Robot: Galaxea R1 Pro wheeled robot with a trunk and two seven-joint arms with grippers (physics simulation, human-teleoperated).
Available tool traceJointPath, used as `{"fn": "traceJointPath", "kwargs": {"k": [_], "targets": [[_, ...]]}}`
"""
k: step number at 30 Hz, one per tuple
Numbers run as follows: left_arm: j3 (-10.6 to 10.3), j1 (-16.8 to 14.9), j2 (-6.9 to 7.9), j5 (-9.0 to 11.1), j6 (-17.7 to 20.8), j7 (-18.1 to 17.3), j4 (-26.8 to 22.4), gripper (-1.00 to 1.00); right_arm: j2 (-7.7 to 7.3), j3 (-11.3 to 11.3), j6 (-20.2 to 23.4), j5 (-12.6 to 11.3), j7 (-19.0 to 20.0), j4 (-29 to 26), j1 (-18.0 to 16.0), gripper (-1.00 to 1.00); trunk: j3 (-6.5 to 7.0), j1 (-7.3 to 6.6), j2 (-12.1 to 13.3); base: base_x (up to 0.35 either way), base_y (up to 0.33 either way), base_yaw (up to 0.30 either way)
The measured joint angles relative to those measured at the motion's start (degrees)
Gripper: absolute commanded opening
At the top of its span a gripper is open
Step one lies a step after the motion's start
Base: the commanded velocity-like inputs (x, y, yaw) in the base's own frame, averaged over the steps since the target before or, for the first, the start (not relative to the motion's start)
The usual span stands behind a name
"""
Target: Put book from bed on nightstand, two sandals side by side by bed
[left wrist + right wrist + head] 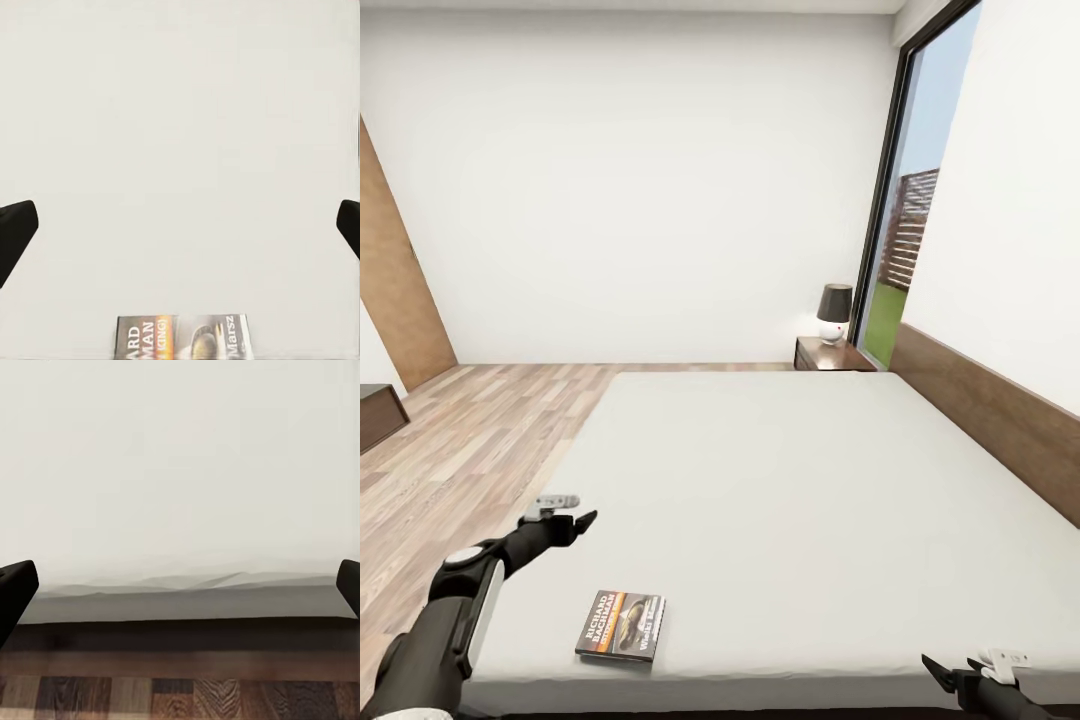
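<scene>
The book (620, 627) lies flat near the front left corner of the bed (790, 480), a dark paperback with an orange-brown picture and white lettering. My left gripper (582, 515) hovers open over the mattress just beyond the book and a little to its left. In the left wrist view the book (180, 336) shows past the wide-apart fingers (15, 229). My right gripper (950, 668) is open at the bed's front right edge, facing the mattress side (180, 600) and the dark frame (180, 634). A nightstand (835, 355) stands at the bed's far corner. The sandals are out of view.
A lamp (834, 312) with a dark shade stands on the nightstand. The wooden headboard (1000, 420) runs along the right wall with a tall window (900, 200) beyond its far end. Wood-plank floor (480, 430) stretches left of the bed, with a dark bench (375, 415) at the left edge.
</scene>
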Motion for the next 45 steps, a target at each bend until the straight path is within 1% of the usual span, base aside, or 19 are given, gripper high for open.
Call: {"fn": "traceJointPath", "kwargs": {"k": [4, 5, 6, 7, 8, 9, 12, 16, 20, 22, 25, 28, 33, 35, 36, 39, 42, 45], "targets": [[-0.1, -1.4, 0.07, 0.1, 6.9, -0.1, -0.4, 1.0, 0.0, 0.0, 0.0, 0.0, 0.0, 0.0, 0.0, 1.0, 0.0, 0.0, 0.0, 0.0, 0.0, 0.0], [-0.1, -2.5, 0.1, 0.1, 9.7, -0.1, -0.5, 1.0, 0.0, 0.0, 0.0, 0.0, 0.0, 0.0, 0.0, 1.0, 0.0, 0.0, 0.0, 0.0, 0.0, 0.0], [-0.1, -4.6, 0.14, 0.2, 15.8, -0.1, -0.5, 1.0, -0.01, 0.0, 0.0, 0.0, 0.0, 0.0, 0.0, 1.0, 0.01, 0.0, 0.0, 0.0, 0.0, 0.0], [-0.1, -5.6, 0.23, 0.1, 18.9, -0.1, -0.4, 1.0, -0.01, 0.0, 0.0, 0.0, 0.0, 0.0, 0.0, 1.0, 0.0, 0.0, 0.0, 0.0, 0.0, 0.0], [-0.1, -6.0, 0.29, 0.1, 20.5, -0.1, -0.4, 1.0, -0.01, 0.0, 0.0, 0.0, 0.0, 0.0, 0.0, 1.0, 0.0, 0.0, 0.0, 0.0, 0.0, 0.0], [-0.1, -6.7, 0.41, 0.1, 23.3, -0.1, -0.3, 1.0, 0.0, 0.0, 0.0, 0.0, 0.0, 0.0, 0.0, 1.0, 0.0, 0.0, 0.0, 0.0, 0.0, 0.0], [-0.1, -7.5, 0.51, 0.1, 26.6, -0.1, -0.2, 1.0, 0.0, 0.0, -0.2, 0.0, 0.1, 0.0, 0.0, 1.0, 0.0, 0.0, 0.0, 0.0, 0.0, 0.0], [-0.1, -7.8, 0.37, 0.2, 27.9, -0.2, -0.1, 1.0, 0.0, 0.0, -1.5, -0.1, 0.3, 0.0, 0.0, 1.0, 0.0, 0.0, 0.0, 0.0, 0.0, 0.0], [-0.1, -8.0, 0.11, 0.2, 28.5, -0.2, 0.6, 1.0, -0.11, -0.1, -5.6, -0.2, 0.4, -0.2, 0.0, 1.0, 0.0, 0.0, 0.0, 0.0, 0.0, 0.0], [-0.2, -8.0, 0.07, 0.2, 28.6, -0.2, 1.5, 1.0, -0.17, -0.3, -6.6, -0.2, 0.4, -0.7, 0.0, 1.0, 0.0, 0.0, 0.0, 0.0, 0.0, 0.0], [-0.3, -8.0, -0.02, 0.3, 28.7, -0.5, 2.5, 1.0, -0.24, -0.4, -7.3, -0.1, 0.1, -1.2, 0.0, 1.0, 0.0, 0.0, 0.0, 0.0, 0.0, 0.0], [-0.4, -8.0, -0.3, 0.3, 28.7, -1.7, 3.1, 1.0, -0.26, -0.5, -7.5, 0.1, -1.1, -3.1, -0.2, 1.0, 0.0, 0.0, 0.0, 0.0, 0.0, 0.0], [-0.5, -8.1, -0.78, 0.2, 28.7, -3.0, 3.4, 1.0, -0.26, -0.5, -7.6, 0.3, -10.1, -9.0, -0.3, 1.0, 0.0, 0.0, 0.0, 0.0, 0.0, 0.0], [-0.6, -8.1, -1.31, 0.3, 28.7, -3.3, 3.5, 1.0, -0.23, -0.6, -7.6, 0.3, -18.0, -12.6, -0.3, 1.0, 0.0, 0.0, 0.0, 0.0, 0.0, 0.0], [-0.7, -8.1, -2.03, 0.3, 28.7, -3.4, 3.6, 1.0, -0.21, -0.7, -7.5, 0.4, -23.6, -15.3, -0.4, 1.0, 0.0, 0.0, 0.0, 0.0, 0.0, 0.0], [-0.8, -8.1, -2.66, 0.2, 28.7, -3.5, 3.6, 1.0, 0.0, -0.7, -7.6, 0.5, -27.0, -18.9, -0.5, 1.0, 0.0, 0.0, 0.0, 0.0, 0.0, 0.0], [-0.8, -8.1, -2.84, 0.1, 28.7, -3.5, 3.6, 1.0, 0.22, -0.5, -8.1, 0.7, -27.7, -21.4, -0.5, 1.0, 0.0, 0.0, 0.0, 0.0, 0.0, 0.0], [-0.8, -8.0, -3.09, 0.2, 28.7, -3.5, 3.6, 1.0, 0.3, -0.6, -8.3, 0.7, -27.9, -22.2, -0.5, 1.0, 0.0, 0.0, 0.0, 0.0, 0.0, 0.0]]}}
